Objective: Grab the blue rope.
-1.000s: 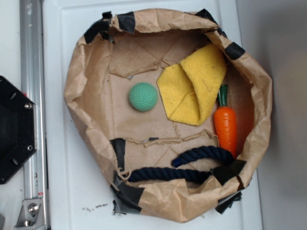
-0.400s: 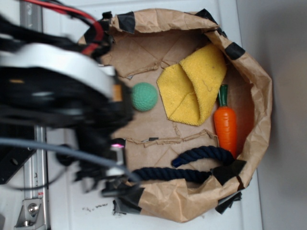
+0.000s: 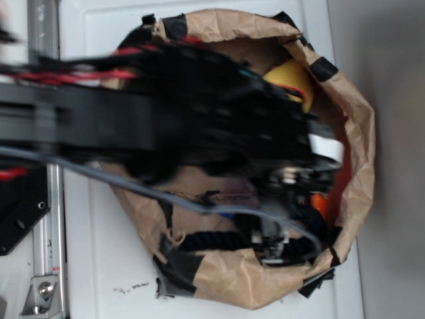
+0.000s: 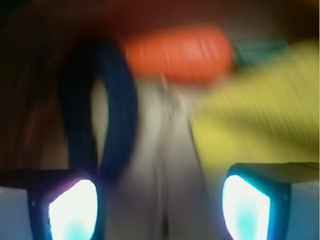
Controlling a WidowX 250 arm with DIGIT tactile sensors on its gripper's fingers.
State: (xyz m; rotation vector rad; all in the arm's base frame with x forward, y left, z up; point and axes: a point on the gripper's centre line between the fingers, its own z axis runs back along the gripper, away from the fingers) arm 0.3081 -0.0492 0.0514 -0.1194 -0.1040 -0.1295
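The blue rope (image 3: 206, 240) lies along the near wall inside the brown paper bag (image 3: 355, 119); the arm covers its middle and right end. In the wrist view the rope (image 4: 117, 125) is a blurred dark loop ahead and to the left, above the left finger (image 4: 72, 210). My gripper (image 3: 275, 242) hangs over the bag's lower right part, heavily blurred. In the wrist view the gripper (image 4: 160, 210) is open, its fingers wide apart with only the bag floor between them.
An orange carrot toy (image 4: 180, 52) lies beyond the rope, and a sliver of it (image 3: 321, 203) shows past the arm. A yellow cloth (image 4: 260, 105) fills the right side, and its top (image 3: 292, 76) peeks out. The bag's taped walls surround everything.
The arm has swept in from the left across the bag, and the gripper now hangs over the rope's right part. It now hides the green ball, most of the cloth and the carrot.
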